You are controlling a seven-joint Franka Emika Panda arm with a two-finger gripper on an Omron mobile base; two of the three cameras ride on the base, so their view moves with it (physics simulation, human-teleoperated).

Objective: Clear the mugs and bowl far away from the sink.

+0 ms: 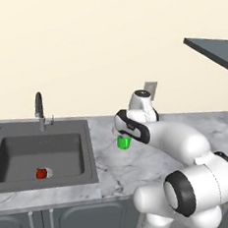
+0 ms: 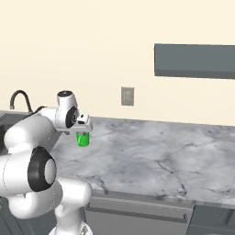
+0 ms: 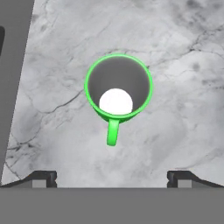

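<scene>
The green mug (image 3: 118, 89) was seen standing upright on the grey marbled counter (image 3: 183, 65), at the centre of the hand view with its handle pointing toward the bottom of the frame; in the left base view it sat at mid-frame, just right of the sink (image 1: 38, 153). The hand (image 3: 111, 177) was held above it with its fingers spread wide, one tip at the lower left and one at the lower right of the hand view, and nothing was gripped. The step in hand was judged to be the approach to this mug, before any grasp. The next move would call for a descent until a wall of the mug, or its handle, lay between the fingers, then a closing and a lift. The dark sink edge ran down the left side of the hand view, near the mug, so little margin was judged to exist on that side. Open counter stretched across the right half of the right base view, offering room for a far placement. A small red and white object (image 1: 43, 173) lay in the basin.
</scene>
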